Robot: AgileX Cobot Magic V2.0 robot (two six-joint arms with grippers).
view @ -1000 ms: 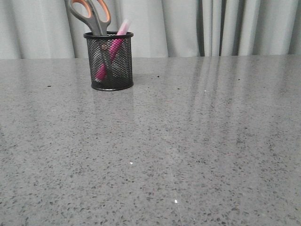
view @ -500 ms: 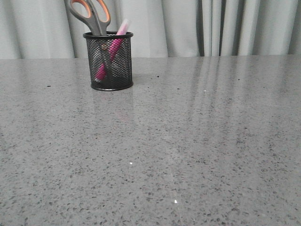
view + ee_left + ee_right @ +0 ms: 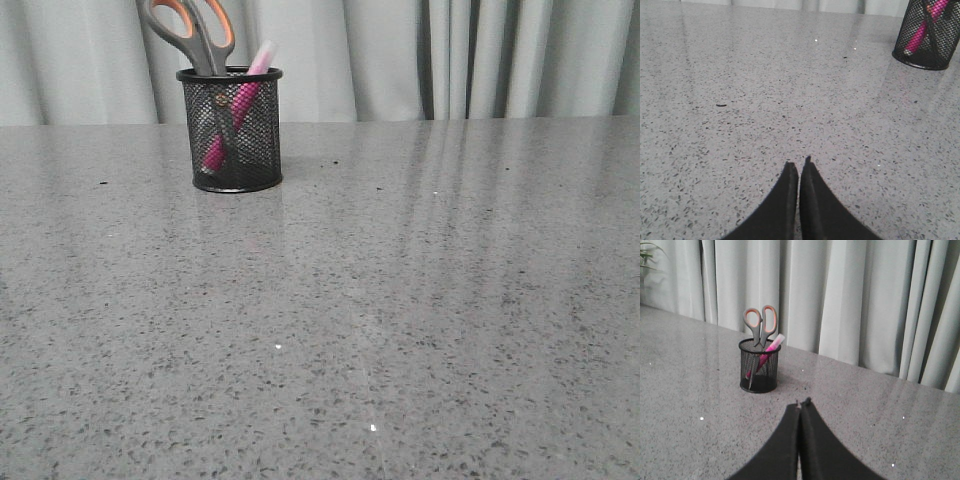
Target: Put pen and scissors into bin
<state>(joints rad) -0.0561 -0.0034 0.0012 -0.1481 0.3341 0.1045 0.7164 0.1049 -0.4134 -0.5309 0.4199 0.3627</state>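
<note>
1. You have the bin (image 3: 231, 130) standing upright on the far left part of the grey speckled tabletop (image 3: 400, 300), just in front of the pale curtain (image 3: 400, 55).
2. Your scissors (image 3: 196, 35) sit inside the bin, blades down, with the orange-lined handles sticking well above the rim.
3. Your pen (image 3: 240, 105) leans inside the same bin beside the scissors, its whitish cap poking over the rim.
4. Your left tool (image 3: 799, 167) has its fingers pressed together, holding nothing, low over bare tabletop, well apart from the bin.
5. Your right tool (image 3: 802, 402) is likewise closed and empty, facing the bin from a distance.
</note>
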